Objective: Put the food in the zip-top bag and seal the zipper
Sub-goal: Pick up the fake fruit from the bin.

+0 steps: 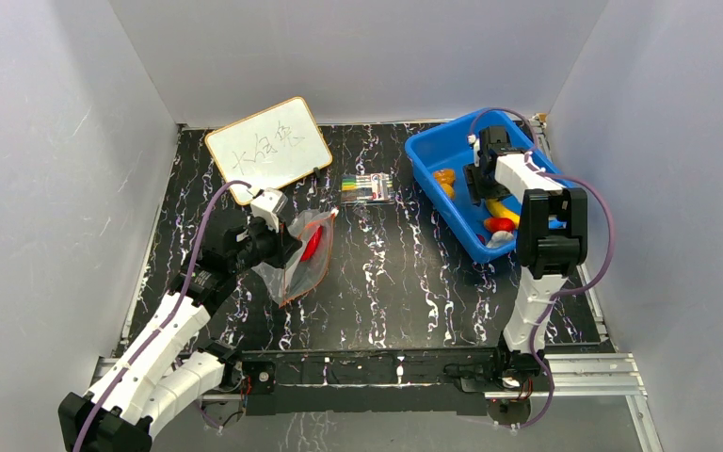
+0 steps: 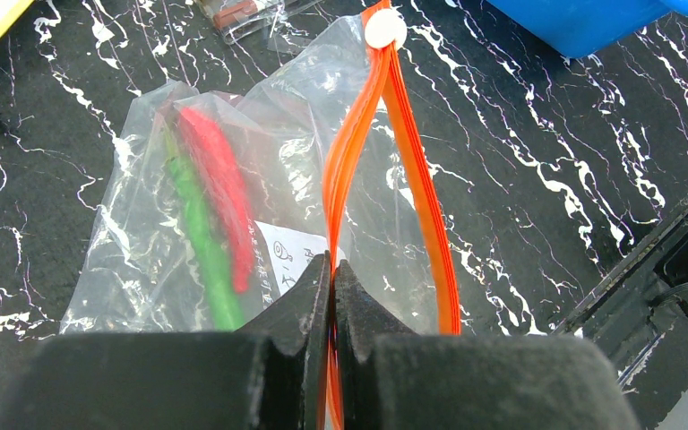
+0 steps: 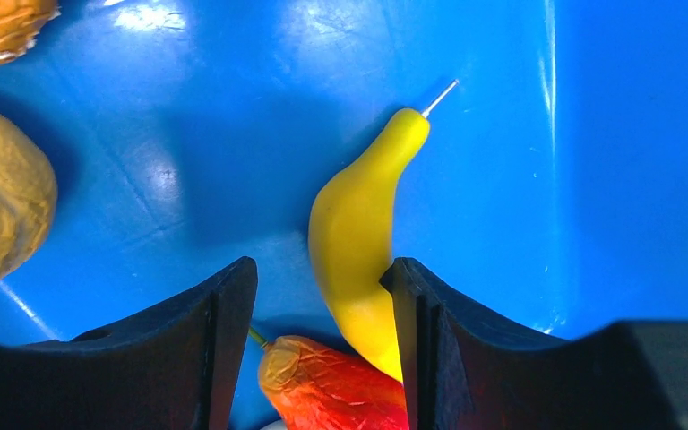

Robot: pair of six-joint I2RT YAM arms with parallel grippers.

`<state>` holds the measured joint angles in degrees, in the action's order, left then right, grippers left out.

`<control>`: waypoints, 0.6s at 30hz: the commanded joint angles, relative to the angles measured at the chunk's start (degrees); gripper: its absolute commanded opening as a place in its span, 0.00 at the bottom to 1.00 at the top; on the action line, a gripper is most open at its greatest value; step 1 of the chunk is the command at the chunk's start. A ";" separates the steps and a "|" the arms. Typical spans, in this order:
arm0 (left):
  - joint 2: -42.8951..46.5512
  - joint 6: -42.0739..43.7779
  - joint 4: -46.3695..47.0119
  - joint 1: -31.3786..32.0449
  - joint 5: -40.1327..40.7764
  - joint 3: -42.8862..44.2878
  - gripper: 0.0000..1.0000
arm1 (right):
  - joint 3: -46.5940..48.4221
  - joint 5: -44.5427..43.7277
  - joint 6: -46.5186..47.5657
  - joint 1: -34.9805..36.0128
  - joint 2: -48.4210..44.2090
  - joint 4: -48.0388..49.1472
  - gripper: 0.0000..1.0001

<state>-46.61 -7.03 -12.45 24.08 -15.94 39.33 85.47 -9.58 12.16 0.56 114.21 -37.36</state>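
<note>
The clear zip-top bag [image 1: 303, 259] [image 2: 322, 134] lies left of centre, mouth gaping. Inside it are a red chili [image 2: 219, 179] and a green pepper [image 2: 199, 233]. My left gripper [image 1: 281, 243] [image 2: 333, 269] is shut on one strip of the orange zipper [image 2: 421, 188]; the other strip bows away to the right. My right gripper [image 1: 485, 191] [image 3: 322, 287] hangs open inside the blue tub [image 1: 428, 151]. A yellow banana [image 3: 358, 224] [image 1: 506, 209] leans against its right finger. A red-orange food piece [image 3: 331, 385] lies between the fingers, apart from the left one.
A whiteboard [image 1: 268, 146] leans at the back left. A pack of markers [image 1: 369, 186] lies behind the bag. The tub also holds orange-brown pieces [image 3: 0, 197] [image 1: 445, 177]. A metal rail [image 1: 386, 363] runs along the near table edge.
</note>
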 commanded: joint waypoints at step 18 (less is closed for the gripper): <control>1.00 0.81 0.62 -0.08 -0.20 0.54 0.00 | 1.96 2.36 -2.23 -2.43 -0.32 0.55 0.23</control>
<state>-46.57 -6.83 -12.45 24.08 -15.88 39.33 86.41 -8.62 11.90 -1.98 117.47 -37.08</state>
